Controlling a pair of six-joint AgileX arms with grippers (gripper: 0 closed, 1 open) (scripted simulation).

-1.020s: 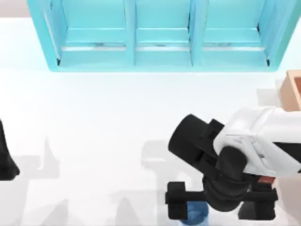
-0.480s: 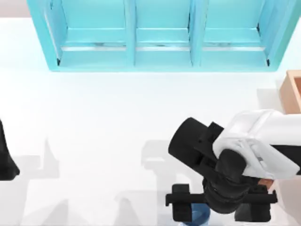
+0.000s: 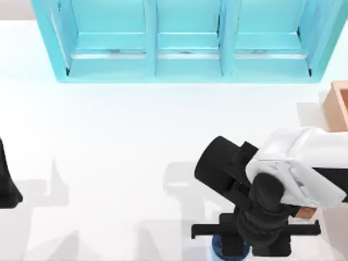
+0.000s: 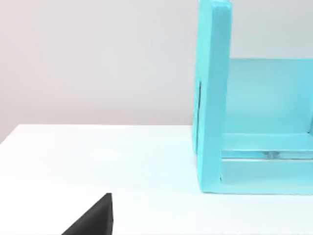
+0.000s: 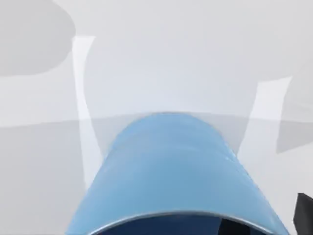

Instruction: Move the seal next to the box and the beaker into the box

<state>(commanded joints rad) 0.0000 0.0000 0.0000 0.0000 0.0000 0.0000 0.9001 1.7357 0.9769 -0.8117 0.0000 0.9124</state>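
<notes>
The right hand [image 3: 231,249] sits low over the beaker [image 3: 217,251] at the table's [image 3: 119,163] near edge; whether its fingers have closed I cannot tell. Judged step: grasping the beaker. Next, lift and carry to the box [image 3: 338,104], far right. Left arm parked at left.

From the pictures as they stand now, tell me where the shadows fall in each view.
Top view: soft grey shadows lie on the white table left of the right gripper over the blue cup. Right wrist view: the cup looms close, pale streaks and grey patches behind it. Left wrist view: evenly lit, hardly any shadow beside the turquoise shelf.
</notes>
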